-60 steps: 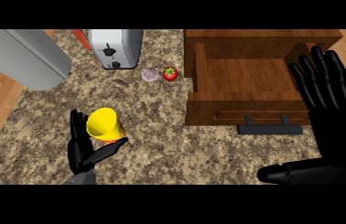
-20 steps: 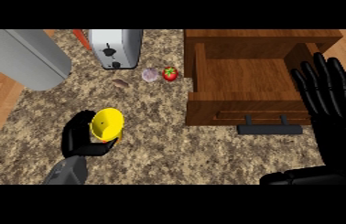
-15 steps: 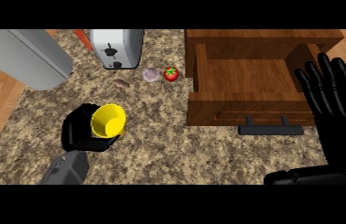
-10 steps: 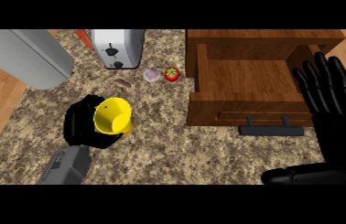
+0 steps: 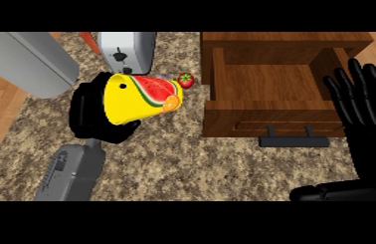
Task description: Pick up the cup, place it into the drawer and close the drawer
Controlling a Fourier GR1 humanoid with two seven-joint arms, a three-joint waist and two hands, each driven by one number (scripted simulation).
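Note:
A yellow cup with a watermelon and orange picture is lifted off the counter and lies tilted, its narrow end pointing right toward the drawer. My left hand is curled round its wide end from the left and behind. The wooden drawer stands pulled out at the upper right, nothing inside, with a black handle on its front. My right hand stays open with fingers up at the right edge, beside the drawer's right side.
A silver toaster stands at the back, just above the cup. A strawberry lies between the toaster and the drawer's left wall. A grey appliance fills the upper left. Speckled stone counter spreads in front.
My left hand closed on the cup, lifted it off the counter and carried it up and to the right, tipping it so its printed side shows. The right hand barely moved.

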